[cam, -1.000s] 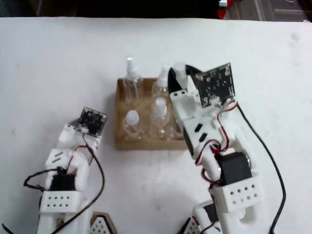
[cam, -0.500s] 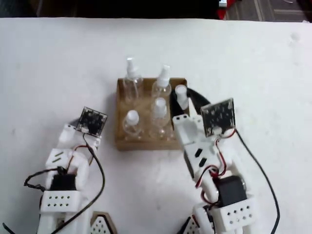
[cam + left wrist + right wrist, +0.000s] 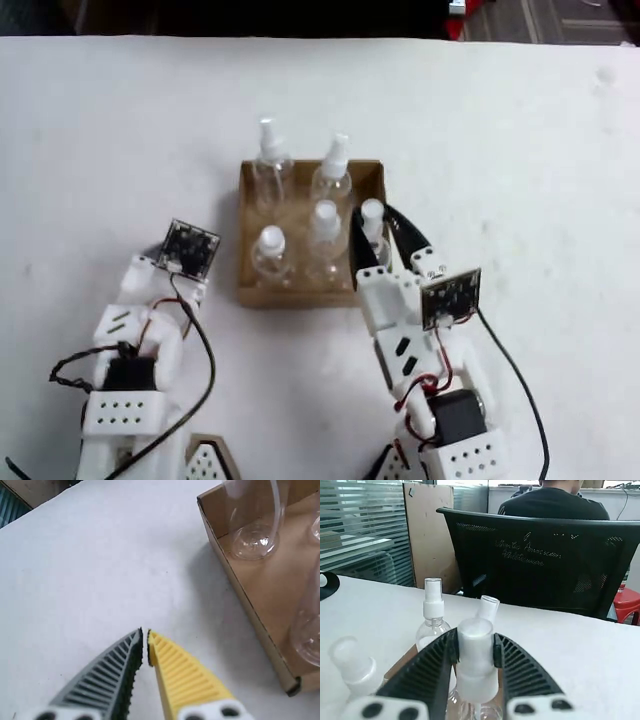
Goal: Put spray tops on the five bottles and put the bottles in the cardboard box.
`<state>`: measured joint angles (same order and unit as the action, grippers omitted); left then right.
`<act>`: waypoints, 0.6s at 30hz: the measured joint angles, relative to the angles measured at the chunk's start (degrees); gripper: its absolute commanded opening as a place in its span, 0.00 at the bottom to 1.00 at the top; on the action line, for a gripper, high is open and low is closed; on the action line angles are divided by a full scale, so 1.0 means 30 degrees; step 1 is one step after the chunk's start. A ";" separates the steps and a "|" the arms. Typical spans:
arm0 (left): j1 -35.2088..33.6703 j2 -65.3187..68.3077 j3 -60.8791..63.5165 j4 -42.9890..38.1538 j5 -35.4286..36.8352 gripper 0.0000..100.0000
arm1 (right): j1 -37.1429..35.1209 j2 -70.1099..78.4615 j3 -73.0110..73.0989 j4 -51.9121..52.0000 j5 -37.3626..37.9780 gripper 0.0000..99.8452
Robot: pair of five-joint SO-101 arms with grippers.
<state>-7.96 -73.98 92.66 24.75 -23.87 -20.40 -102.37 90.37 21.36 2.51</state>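
Fifth bottle [image 3: 371, 211] is sitting upright at the right side of the box [image 3: 290, 297], in the front row. Can't tell whether its base is resting on the box floor. Right hand [image 3: 372, 224] is gripping it: the black fingers [image 3: 432, 667] are closing on both sides of its white spray top.

Four more bottles are standing upright inside the box, all with spray tops on: back-left bottle [image 3: 268, 165], back-right bottle [image 3: 333, 170], front-left bottle [image 3: 270, 250] and front-middle bottle [image 3: 325, 235]. Front-middle bottle is standing just beside the fifth bottle.

The box is lying on the white tabletop [image 3: 520, 150], between the two arms.

Left hand [image 3: 145, 636] is hanging over bare tabletop near the box's left wall, apart from it. It is closed and holding nothing, with the grey and yellow fingertips nearly touching.

In the right wrist view a black mesh chair [image 3: 560, 555] is standing beyond the far tabletop edge.
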 measured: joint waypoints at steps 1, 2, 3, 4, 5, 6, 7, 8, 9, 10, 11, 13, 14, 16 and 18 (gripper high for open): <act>0.0000 0.0000 0.0000 0.0000 0.0000 0.03 | 0.0000 -0.0029 0.0059 0.0000 0.0000 0.02; 0.0000 0.0000 0.0000 0.0000 0.0000 0.03 | 0.0000 -0.0088 0.0088 0.0029 0.0000 0.02; 0.0000 0.0000 0.0000 0.0000 0.0000 0.03 | 0.0000 -0.0029 0.0117 0.0029 0.0000 0.02; 0.0000 0.0000 0.0000 0.0000 0.0000 0.03 | 0.0000 -0.0088 0.0117 0.0029 0.0000 0.02; 0.0000 0.0000 0.0000 0.0000 0.0000 0.03 | 0.0000 -0.0088 0.0117 0.0029 0.0000 0.02; 0.0000 0.0000 0.0000 0.0000 0.0000 0.03 | 0.0000 -0.0088 0.0117 0.0029 0.0000 0.02; 0.0000 0.0000 0.0000 0.0000 0.0000 0.03 | 0.0000 -0.0088 0.0117 0.0029 0.0000 0.02; 0.0000 0.0000 0.0000 0.0000 0.0000 0.03 | 0.0000 -0.0088 0.0117 0.0029 0.0000 0.02; 0.0000 0.0000 0.0000 0.0000 0.0000 0.03 | 0.0000 -0.0088 0.0117 0.0029 0.0000 0.02; 0.0000 0.0000 0.0000 0.0000 0.0000 0.03 | 0.0000 -0.0088 0.0117 0.0029 0.0000 0.02; 0.0000 0.0000 0.0000 0.0000 0.0000 0.03 | 0.0000 -0.0088 0.0117 0.0029 0.0000 0.02; 0.0000 0.0000 0.0000 0.0000 0.0000 0.03 | 0.0029 -0.0088 0.0117 0.0029 0.0000 0.02; 0.0000 0.0000 0.0000 0.0000 0.0000 0.03 | 0.0029 -0.0088 0.0117 0.0029 0.0000 0.02; 0.0000 0.0000 0.0000 0.0000 0.0000 0.03 | 0.0410 -0.0029 0.0117 0.0029 0.0000 0.02; 0.0000 0.0000 0.0000 0.0000 0.0000 0.03 | 0.0938 0.0000 0.0147 0.0029 0.0000 0.02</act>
<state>-7.96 -73.98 92.66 24.75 -23.87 -17.58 -102.37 90.81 21.45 2.51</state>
